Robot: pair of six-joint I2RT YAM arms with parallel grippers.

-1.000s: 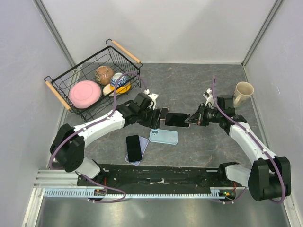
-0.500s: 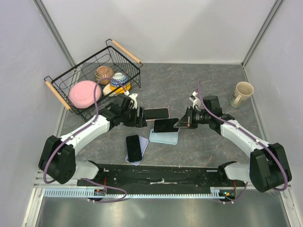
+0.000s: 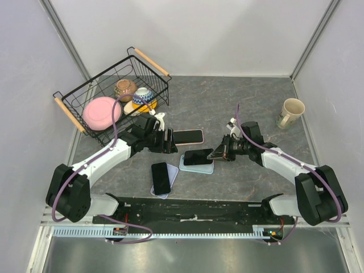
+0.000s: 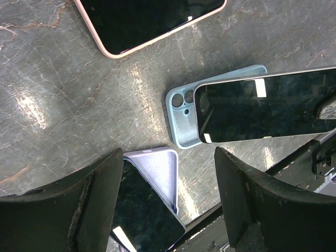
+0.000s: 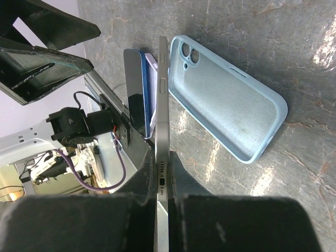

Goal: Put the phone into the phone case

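Observation:
A dark-screened phone (image 3: 198, 156) is gripped by its bottom end in my right gripper (image 3: 219, 153), which is shut on it. It hangs low and slightly tilted over the empty light blue phone case (image 3: 199, 167), covering most of it. The right wrist view shows the phone (image 5: 163, 94) edge-on beside the open case (image 5: 231, 105), apart from it. In the left wrist view the phone (image 4: 262, 110) overlaps the case (image 4: 181, 121), whose camera-hole end sticks out. My left gripper (image 3: 169, 141) stands open and empty just left of them, its fingers (image 4: 94, 199) wide apart.
A pink-cased phone (image 3: 188, 136) lies beside the left gripper. A dark phone resting on a lavender case (image 3: 161, 177) lies near the front rail. A wire basket (image 3: 73, 101) with bowls stands at the back left, a beige mug (image 3: 292, 111) at the right.
My right gripper has carried the phone left and down, over the light blue case. The left arm pulled back to the left and then held still, jaws open throughout.

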